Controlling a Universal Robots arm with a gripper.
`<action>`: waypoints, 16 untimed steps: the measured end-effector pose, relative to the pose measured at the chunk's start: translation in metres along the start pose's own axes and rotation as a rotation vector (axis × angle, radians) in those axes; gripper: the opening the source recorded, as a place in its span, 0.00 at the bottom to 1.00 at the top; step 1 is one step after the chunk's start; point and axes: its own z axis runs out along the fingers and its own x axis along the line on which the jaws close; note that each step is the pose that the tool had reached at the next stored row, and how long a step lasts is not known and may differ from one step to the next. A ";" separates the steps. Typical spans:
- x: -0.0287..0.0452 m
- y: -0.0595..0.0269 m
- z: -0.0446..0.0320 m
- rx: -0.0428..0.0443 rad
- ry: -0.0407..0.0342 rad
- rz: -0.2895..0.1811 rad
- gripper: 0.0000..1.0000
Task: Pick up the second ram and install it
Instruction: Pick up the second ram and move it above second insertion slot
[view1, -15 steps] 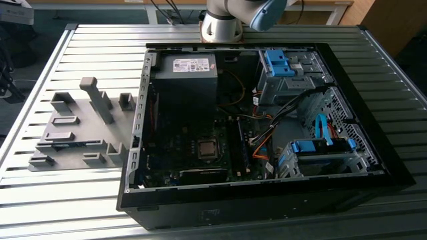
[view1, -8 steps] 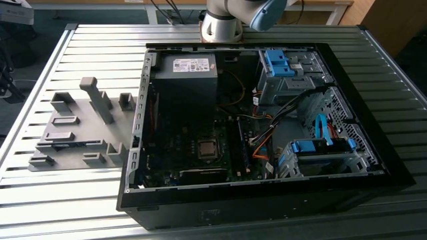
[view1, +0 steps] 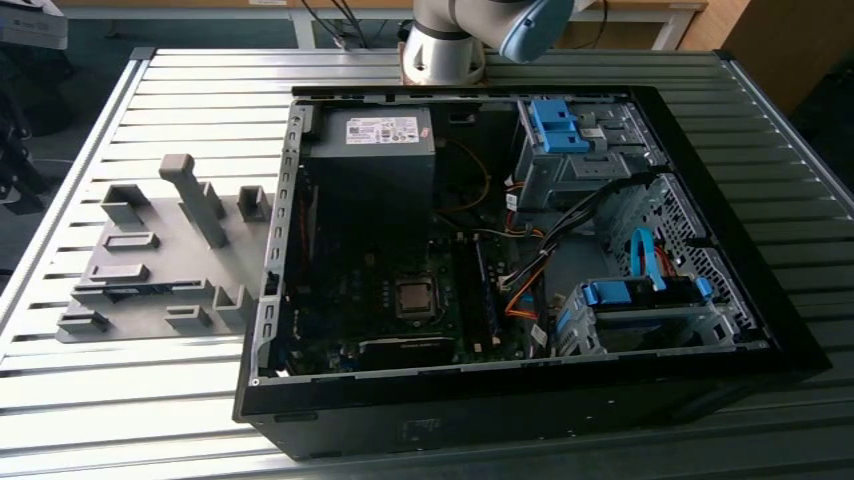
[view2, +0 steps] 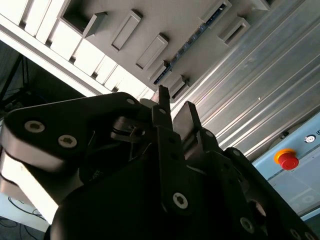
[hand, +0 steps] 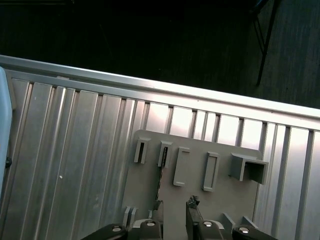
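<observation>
Gripper: the gripper is released and empty, its two fingers parted with only air between them. It hangs above the grey fixture plate.
Second ram: the second ram stands on its long edge in the fixture plate, held at each end by small grey blocks. It lies apart from the gripper and untouched. In the exterior view it is a thin dark line near the plate's front.
Step in hand: by my judgement this is the approach for the pick, with nothing grasped yet.
Doing it well: in the first wrist view the stick seems to line up with one finger more than with the gap, though the angle may mislead. Centre the gap over the thin edge, close on the flat faces near mid-length, and keep the pull straight so the board does not bind in its blocks.
Fixture plate: the fixture plate carries several empty holders.
In the way: the rectangular holders sit just beside the stick's slot and could catch a finger. The tall post stands farther back.
Table: a ribbed aluminium table.
Computer case: the open computer case lies beside the plate, on the exterior view's right.
Red button: the red button sits off the table's edge.
</observation>
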 end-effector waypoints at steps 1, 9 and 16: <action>0.0000 0.0000 0.0000 0.0001 0.0000 0.000 0.31; 0.0001 -0.0001 0.0015 0.0018 -0.0006 0.060 0.38; 0.0003 -0.0002 0.0084 0.0021 -0.0008 0.074 0.38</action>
